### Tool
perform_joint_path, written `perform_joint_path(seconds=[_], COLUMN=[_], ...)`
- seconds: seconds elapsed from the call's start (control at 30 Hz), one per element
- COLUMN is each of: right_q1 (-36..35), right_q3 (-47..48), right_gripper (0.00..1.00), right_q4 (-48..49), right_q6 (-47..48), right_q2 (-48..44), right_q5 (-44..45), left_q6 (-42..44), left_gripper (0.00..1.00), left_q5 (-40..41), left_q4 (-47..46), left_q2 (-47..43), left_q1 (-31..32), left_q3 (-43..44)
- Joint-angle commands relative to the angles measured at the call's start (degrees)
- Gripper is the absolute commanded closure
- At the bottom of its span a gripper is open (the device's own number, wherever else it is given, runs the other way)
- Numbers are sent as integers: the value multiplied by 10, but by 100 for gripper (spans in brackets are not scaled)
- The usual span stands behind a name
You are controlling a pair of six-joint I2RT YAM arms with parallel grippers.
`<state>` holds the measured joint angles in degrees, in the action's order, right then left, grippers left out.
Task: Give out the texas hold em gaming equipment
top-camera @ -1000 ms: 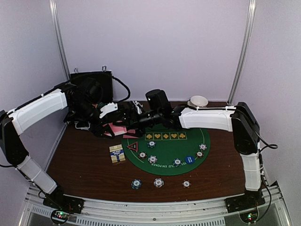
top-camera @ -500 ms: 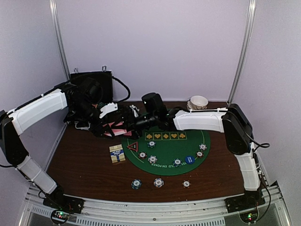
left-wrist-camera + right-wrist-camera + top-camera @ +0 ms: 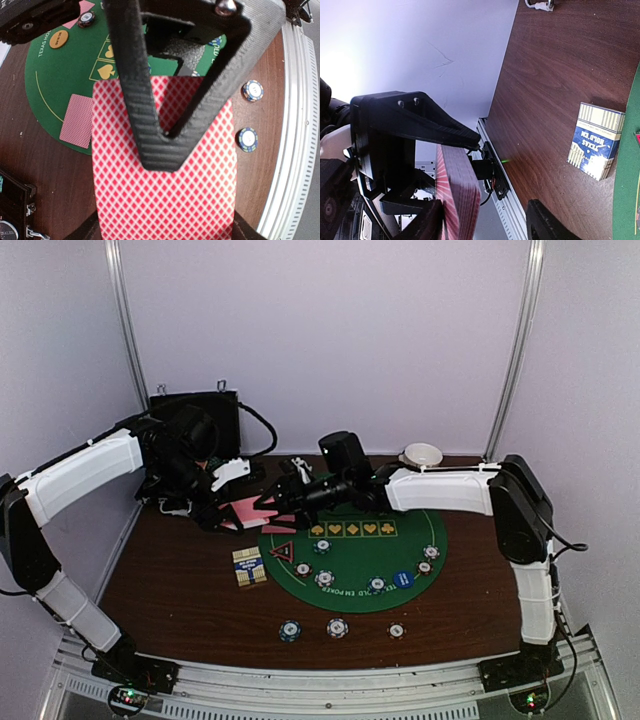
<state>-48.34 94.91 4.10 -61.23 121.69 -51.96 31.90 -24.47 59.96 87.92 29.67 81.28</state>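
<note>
Saw the left gripper [image 3: 234,502] clamped on a thick deck of pink-backed diamond-pattern playing cards [image 3: 165,200], held above the brown wooden table [image 3: 170,590] by the rear-left edge of the round green felt poker mat [image 3: 350,560]. Found the right gripper [image 3: 485,212] at the deck's edge with jaws spread wide, gripping nothing; could not tell any touch. Spotted 1 pink-backed single card [image 3: 76,121] lying face down on the mat near a flat orange disc button [image 3: 59,39]. Noted a red-black triangle marker [image 3: 282,550], a blue disc button [image 3: 402,579] and several small stripe-edged round chips [image 3: 325,579] on the felt. Counted 3 loose chips [image 3: 337,627] in a row on the wood.
</note>
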Motion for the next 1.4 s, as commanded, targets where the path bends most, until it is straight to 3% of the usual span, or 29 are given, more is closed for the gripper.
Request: perform_joint_path(seconds=[0.0, 0.83, 1.1, 1.37], right_q1=[8, 19, 67, 148], right_q3=[-20, -55, -148, -280], right_gripper=[44, 99, 100, 100], right_q4=[-31, -43, 19, -72], right_q6=[16, 5, -32, 45], right_q2=[-34, -126, -183, -265], right_q5=[6, 0, -15, -7], left_q6=[13, 14, 14, 13], left_gripper=[86, 87, 88, 89], left_q5=[-14, -7, -3, -3], left_q4=[-17, -17, -17, -15], left_q2=[-18, -14, -10, -9], left_q1=[-2, -2, -2, -2], left_q3=[8, 4, 9, 13])
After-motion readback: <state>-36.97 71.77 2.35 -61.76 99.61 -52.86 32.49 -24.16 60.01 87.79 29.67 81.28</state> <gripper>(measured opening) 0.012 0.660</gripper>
